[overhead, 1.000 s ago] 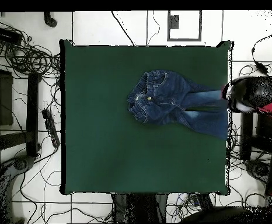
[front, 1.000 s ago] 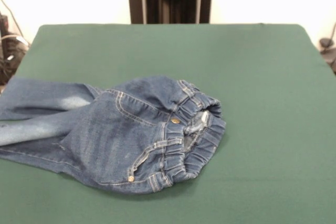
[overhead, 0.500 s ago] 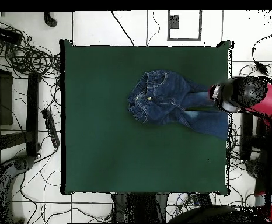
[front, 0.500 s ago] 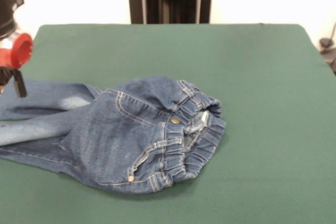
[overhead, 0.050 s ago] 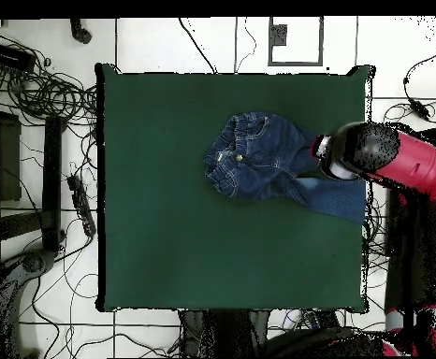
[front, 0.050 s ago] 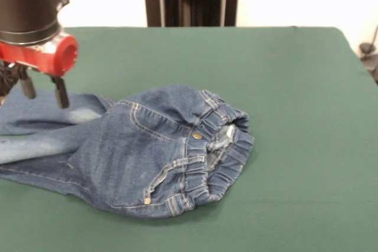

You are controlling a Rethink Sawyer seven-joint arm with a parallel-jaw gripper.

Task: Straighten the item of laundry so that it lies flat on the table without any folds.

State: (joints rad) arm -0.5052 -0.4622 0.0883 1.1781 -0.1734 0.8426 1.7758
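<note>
- Toward nine o'clock in the front view, the small pair of blue denim jeans (front, 0.050 s ago: 147, 154) lies bunched on the large dark green felt-topped table (front, 0.050 s ago: 295, 87), with the gathered elastic waistband humped up and gaping at the table's middle.
- Both faded legs trail off toward nine o'clock and reach the table edge, one lapped over the other, so the cloth is far from flat.
- Hovering above the upper leg at ten o'clock, the red and black gripper (front, 0.050 s ago: 42, 92) shows two dark fingers (front, 0.050 s ago: 61, 96) spread moderately apart, holding nothing.
- Judging by its path, it is probably passing over the leg toward the waistband end.
- Overhead, the arm covers the leg ends near three o'clock.
</note>
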